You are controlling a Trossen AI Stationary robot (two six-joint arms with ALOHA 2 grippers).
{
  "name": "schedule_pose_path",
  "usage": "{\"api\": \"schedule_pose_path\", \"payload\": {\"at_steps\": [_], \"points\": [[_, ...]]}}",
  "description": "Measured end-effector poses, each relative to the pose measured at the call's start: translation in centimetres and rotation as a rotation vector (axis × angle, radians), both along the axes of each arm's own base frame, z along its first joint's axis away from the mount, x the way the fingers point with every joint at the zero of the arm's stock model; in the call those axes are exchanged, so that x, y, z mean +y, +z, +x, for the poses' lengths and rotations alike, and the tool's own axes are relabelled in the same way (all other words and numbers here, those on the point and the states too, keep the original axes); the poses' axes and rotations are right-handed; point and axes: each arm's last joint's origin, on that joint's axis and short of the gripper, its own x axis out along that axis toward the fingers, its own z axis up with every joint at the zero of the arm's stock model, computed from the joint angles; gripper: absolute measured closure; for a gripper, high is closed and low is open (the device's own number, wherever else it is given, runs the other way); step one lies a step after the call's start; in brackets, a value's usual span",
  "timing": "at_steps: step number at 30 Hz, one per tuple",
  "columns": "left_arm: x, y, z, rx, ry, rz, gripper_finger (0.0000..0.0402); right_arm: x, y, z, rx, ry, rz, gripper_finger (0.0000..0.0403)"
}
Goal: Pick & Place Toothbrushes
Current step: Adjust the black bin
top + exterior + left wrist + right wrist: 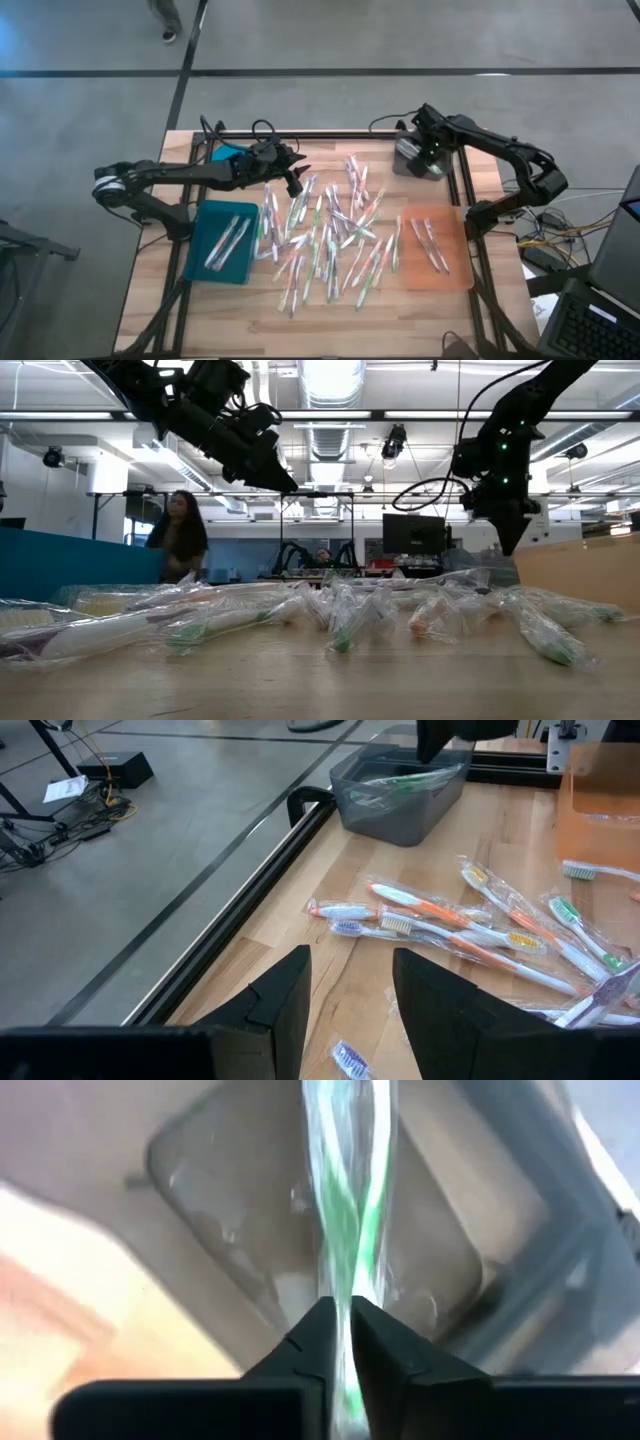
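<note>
Green toothbrush (350, 1230), clear-wrapped, lying in grey bin below right tool (343, 1342).

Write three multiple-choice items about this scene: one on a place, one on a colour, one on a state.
1. Where is the right gripper?
A. off the table
B. over the grey bin
C. at the table's near edge

2. What colour is the tray on the left arm's side?
A. yellow
B. white
C. teal

3. How is the left gripper?
A. open, holding nothing
B. shut on a cable
C. shut on a brush

Answers:
1 B: its wrist view looks down into the bin.
2 C: the high view shows it teal.
3 A: bare wood shows between its fingers.
</note>
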Motion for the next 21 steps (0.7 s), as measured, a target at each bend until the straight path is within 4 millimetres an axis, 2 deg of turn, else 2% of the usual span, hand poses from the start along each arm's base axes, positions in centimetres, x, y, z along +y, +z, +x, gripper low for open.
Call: {"api": "schedule_pose_path", "payload": {"at_steps": [5, 11, 21], "points": [[0.0, 0.0, 0.0, 0.000, 0.000, 0.000, 0.0252, 0.7, 0.6, -0.6, 0.090, -0.019, 0.061, 0.0394], [0.0, 0.0, 0.0, 0.000, 0.000, 0.000, 0.0252, 1.5, 0.3, -0.4, 0.131, 0.016, 0.105, 0.0394], [0.0, 0.0, 0.0, 0.000, 0.000, 0.000, 0.0252, 2.5, -0.7, -0.5, 0.158, -0.046, 0.146, 0.0394]]}}
